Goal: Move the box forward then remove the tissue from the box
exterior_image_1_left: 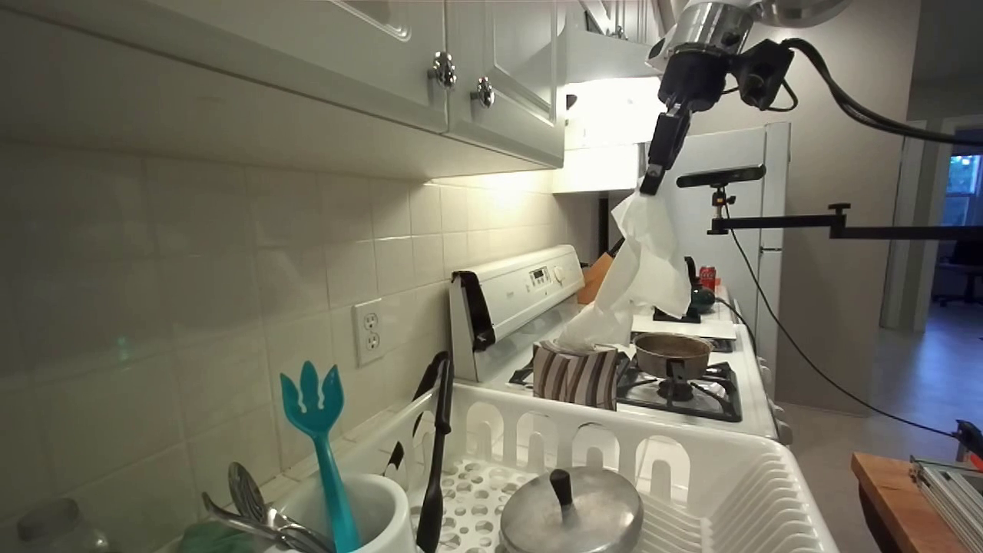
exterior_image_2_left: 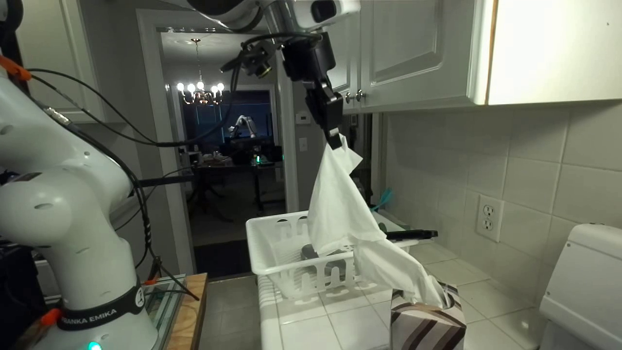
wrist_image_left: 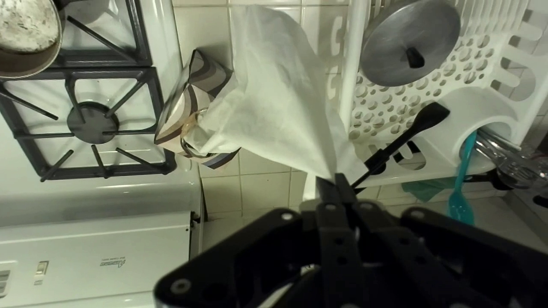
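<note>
The striped brown, grey and white box [exterior_image_1_left: 574,376] stands beside the stove; it also shows in an exterior view [exterior_image_2_left: 426,326] and in the wrist view [wrist_image_left: 209,73]. There it is on the tiled counter between stove and dish rack. A white tissue [exterior_image_1_left: 649,253] is stretched up from the box's top opening, also seen in an exterior view [exterior_image_2_left: 335,204] and the wrist view [wrist_image_left: 278,102]. Its lower end is still in the opening. My gripper [exterior_image_1_left: 653,183], also in view here [exterior_image_2_left: 334,140] and in the wrist view [wrist_image_left: 335,182], is shut on the tissue's upper corner, well above the box.
A white dish rack [exterior_image_1_left: 614,424] holds a metal lid [exterior_image_1_left: 607,507] and black utensils. A pot [exterior_image_1_left: 673,355] sits on the stove [wrist_image_left: 171,55]. White cabinets [exterior_image_1_left: 499,84] hang over the counter. A camera on a black arm [exterior_image_1_left: 799,223] stands near my gripper in that view.
</note>
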Action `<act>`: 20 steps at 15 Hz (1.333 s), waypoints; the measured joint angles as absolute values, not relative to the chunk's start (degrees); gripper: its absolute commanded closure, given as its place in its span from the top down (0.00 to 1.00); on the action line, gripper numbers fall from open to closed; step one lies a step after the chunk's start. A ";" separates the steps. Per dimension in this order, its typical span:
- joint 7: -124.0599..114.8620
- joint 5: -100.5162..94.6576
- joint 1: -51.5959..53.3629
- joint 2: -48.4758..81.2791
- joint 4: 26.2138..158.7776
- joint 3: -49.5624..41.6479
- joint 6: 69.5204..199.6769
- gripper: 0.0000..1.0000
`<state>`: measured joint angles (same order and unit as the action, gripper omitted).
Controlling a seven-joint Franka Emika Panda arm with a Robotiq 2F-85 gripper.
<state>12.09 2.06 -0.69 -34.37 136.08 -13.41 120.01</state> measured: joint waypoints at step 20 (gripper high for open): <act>19.82 5.66 -0.05 -39.45 138.42 -13.44 110.19 0.00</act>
<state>19.82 5.66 -0.05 -39.45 138.42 -13.44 110.19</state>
